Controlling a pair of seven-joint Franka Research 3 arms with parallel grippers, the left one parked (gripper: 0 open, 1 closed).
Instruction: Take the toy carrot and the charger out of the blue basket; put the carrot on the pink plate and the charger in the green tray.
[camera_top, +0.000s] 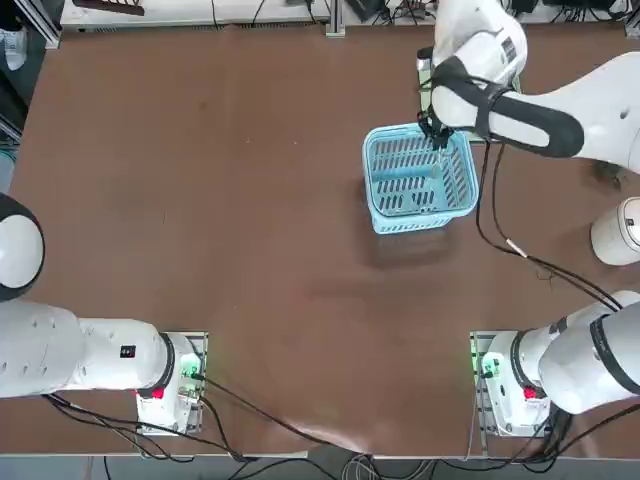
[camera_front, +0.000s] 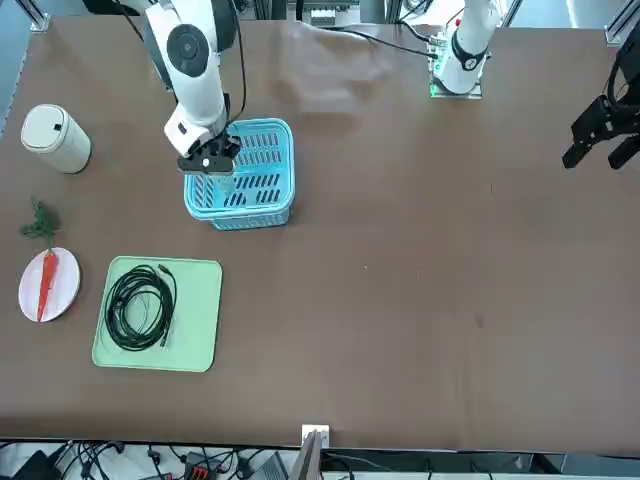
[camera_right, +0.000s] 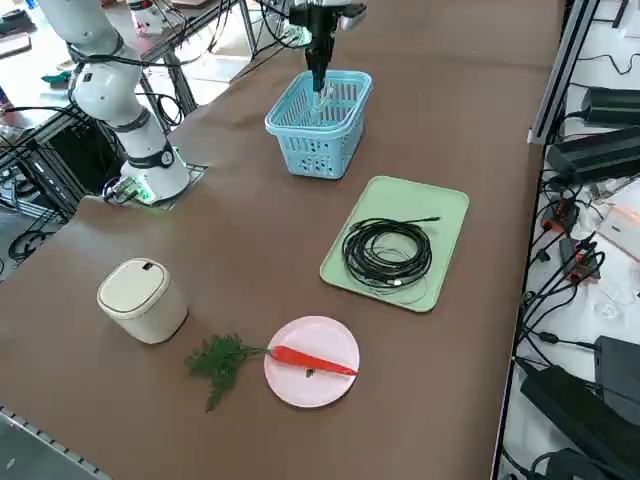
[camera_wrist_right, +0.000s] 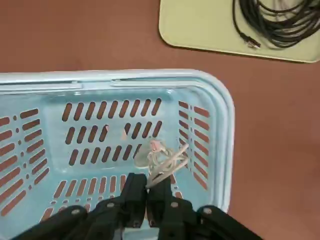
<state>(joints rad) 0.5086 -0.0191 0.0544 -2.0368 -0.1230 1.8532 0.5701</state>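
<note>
The blue basket (camera_front: 243, 172) sits on the brown table (camera_front: 420, 250). It is made of light blue plastic, with rounded corners and lots of long slots in its sides and bottom. Over it hangs a thin pale cord (camera_wrist_right: 165, 159), all curled up in a small bunch near one corner. The white block of the charger is hard to make out, so the cord may be all of it that shows.

The right gripper (camera_wrist_right: 146, 197) hangs over the basket. Its two black fingers (camera_wrist_right: 134, 195) are pressed close together, and the end of the pale cord seems to be pinched between their tips. From the overhead view the gripper (camera_top: 438, 135) is at the far right corner of the basket (camera_top: 415, 180).

The green tray (camera_front: 160, 313) lies flat on the table, well apart from the basket. It is pale green, a rectangle with round corners and a low edge. A black cable (camera_front: 140, 305) lies in it, wound in a loose ring of many loops.

The pink plate (camera_right: 312, 361) is small, round and flat. The toy carrot (camera_right: 310, 361) lies across it. The carrot is slim and red-orange, and its dark green leafy tuft sticks out over the edge of the plate onto the table.

A white round bin (camera_right: 141, 299) with a flat lid stands near the plate, touching nothing.
</note>
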